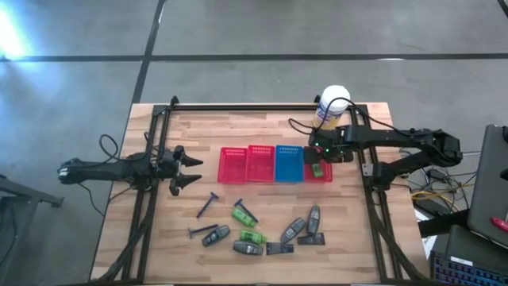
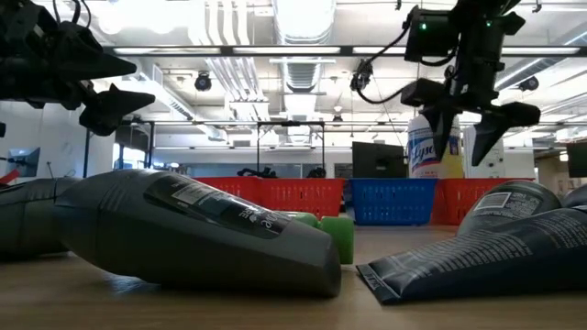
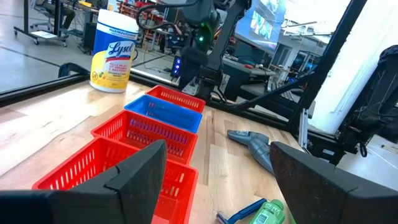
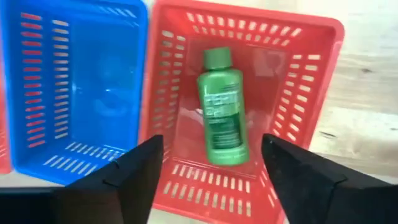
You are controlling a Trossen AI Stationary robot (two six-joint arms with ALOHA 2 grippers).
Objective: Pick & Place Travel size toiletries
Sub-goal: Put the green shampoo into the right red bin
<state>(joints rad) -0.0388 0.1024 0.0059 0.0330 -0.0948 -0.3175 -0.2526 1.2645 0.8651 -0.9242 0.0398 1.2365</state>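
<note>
A bright green bottle (image 4: 221,109) lies on its side on the floor of the rightmost red basket (image 1: 326,176). My right gripper (image 4: 211,180) hovers open above it, touching nothing. More toiletries lie on the near half of the table: two green bottles (image 1: 244,214) (image 1: 252,236), grey-black tubes (image 1: 292,230) (image 1: 313,218) (image 1: 248,249) (image 1: 216,235), three dark blue razors (image 1: 209,205) (image 1: 202,231) and dark sachets (image 1: 279,249) (image 1: 311,238). My left gripper (image 1: 186,171) waits open at the table's left, left of the baskets.
Two red baskets (image 1: 232,164) (image 1: 260,163) and a blue basket (image 1: 289,163) stand in a row left of the rightmost one. A yellow Lysol canister (image 1: 332,106) stands behind them near the far edge. A black frame rail (image 1: 238,106) edges the table. Bare wood lies between the baskets and the far rail.
</note>
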